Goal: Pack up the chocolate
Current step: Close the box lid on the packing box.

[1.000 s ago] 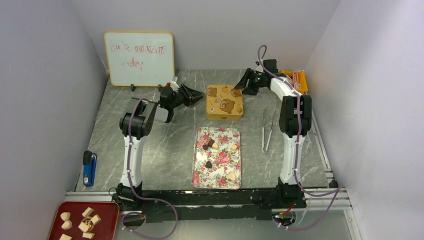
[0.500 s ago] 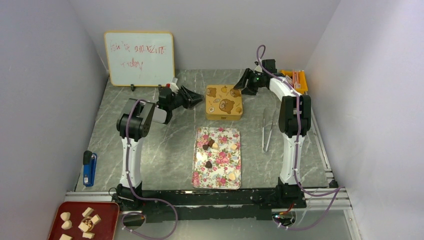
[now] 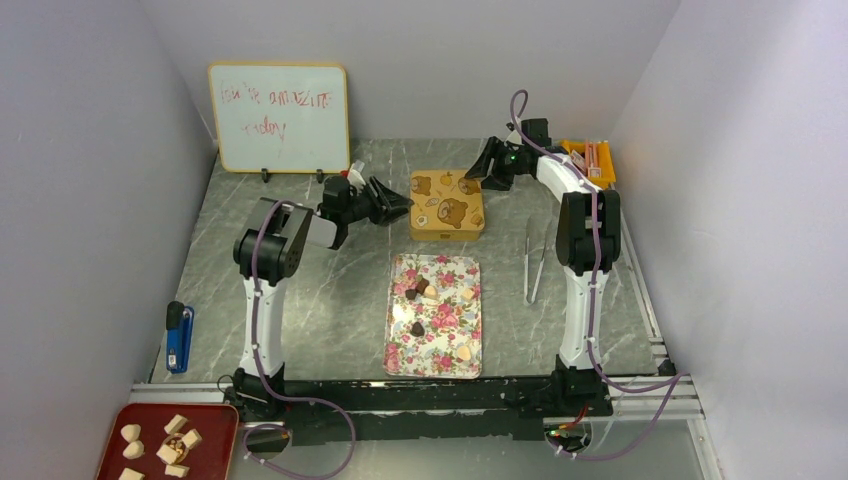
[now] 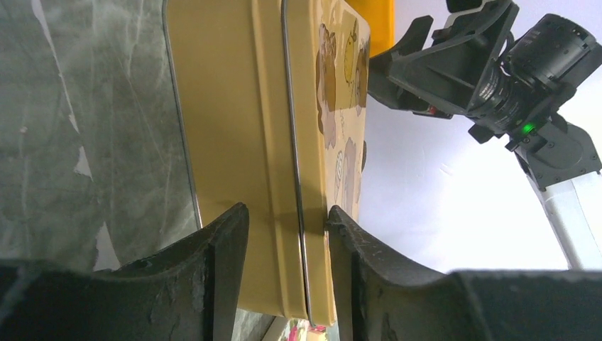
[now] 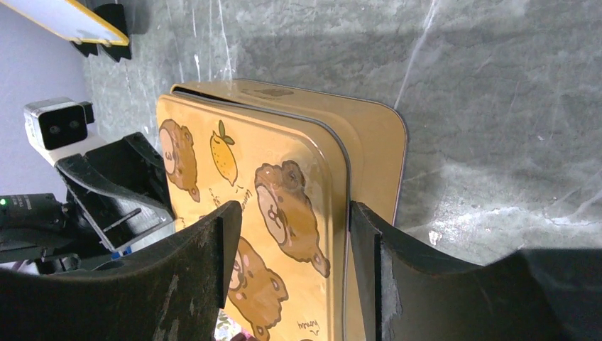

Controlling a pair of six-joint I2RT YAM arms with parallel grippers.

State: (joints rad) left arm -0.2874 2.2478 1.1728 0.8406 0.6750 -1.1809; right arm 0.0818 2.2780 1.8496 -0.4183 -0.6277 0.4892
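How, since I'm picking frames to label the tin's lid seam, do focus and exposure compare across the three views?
Left wrist: the seam on the tin is crisp, the left gripper's fingers dark and soft, the wall behind washed out. Right wrist: lid print sharp, the right gripper's fingers blurred. Top external: evenly lit, but the tin is small and the seam unreadable.

Mustard-yellow rounded square metal tin (image 3: 448, 204), lid printed with brown bears and a yellow lemon with a green leaf. Rectangular floral tray (image 3: 445, 365), cream with pink roses and green leaves, carrying dark brown chocolate pieces (image 3: 417, 328) and tan chocolate pieces (image 3: 464, 353). Grey marble-patterned table top (image 3: 330, 290), veined in white. White whiteboard in a pale frame (image 3: 279, 117), scrawled in red. Glossy red tray (image 3: 215, 425) with pale beige chunks (image 3: 176, 424).
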